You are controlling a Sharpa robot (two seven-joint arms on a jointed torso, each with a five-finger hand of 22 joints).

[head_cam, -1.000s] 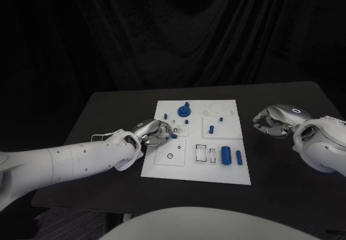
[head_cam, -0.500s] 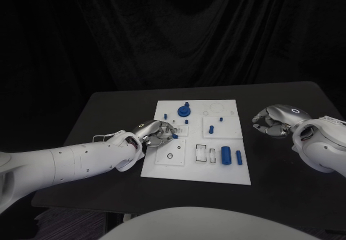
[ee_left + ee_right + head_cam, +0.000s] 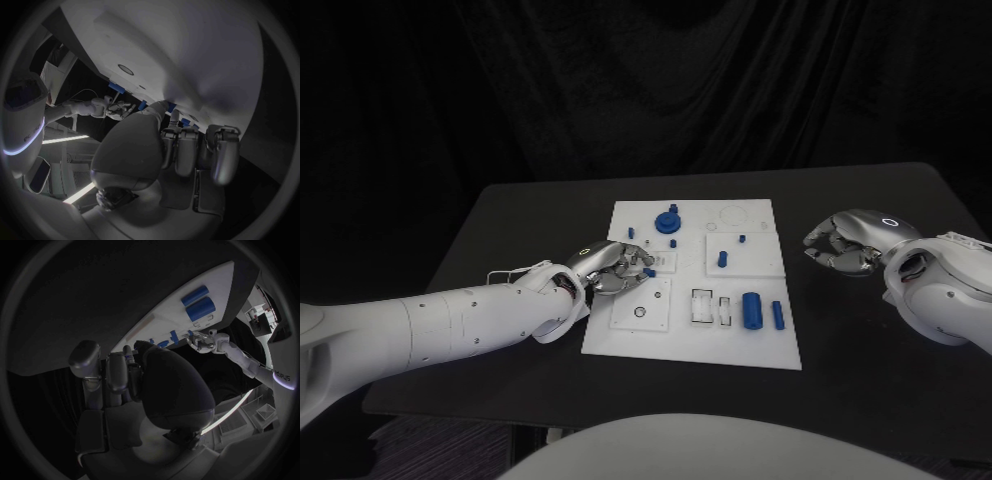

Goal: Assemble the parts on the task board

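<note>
Two silver many-fingered robot hands are over the black bench (image 3: 531, 215), one on each side of the flat white rectangular task board (image 3: 629, 335) that sits in the middle of it. Left robot hand (image 3: 607, 267) is over the board's left edge, about halfway along, fingers curled in, and it looks like it's pinching a small blue peg (image 3: 648, 272) at its fingertips, right beside a square recess in the board. Right robot hand (image 3: 847, 242) is off the board entirely, over the bare bench just to the right of it, clenched into a loose fist with nothing in it that I can see. Rest of the blue parts are scattered on the board: a round blue gear-like knob (image 3: 669, 221) at the far end, a tiny blue peg (image 3: 630, 232) to its left, a short blue pin (image 3: 723, 259) standing right of centre, and at the near right a fat blue cylinder (image 3: 753, 311) lying down with a thinner blue rod (image 3: 777, 316) just beside it on the right. Couple of little white-framed slots sit left of the cylinder, and a round hole is at the near left. In the right wrist view the fat cylinder (image 3: 201, 308) and the rod (image 3: 194, 294) show side by side on the board's white surface, past the curled fingers (image 3: 115, 372).
</note>
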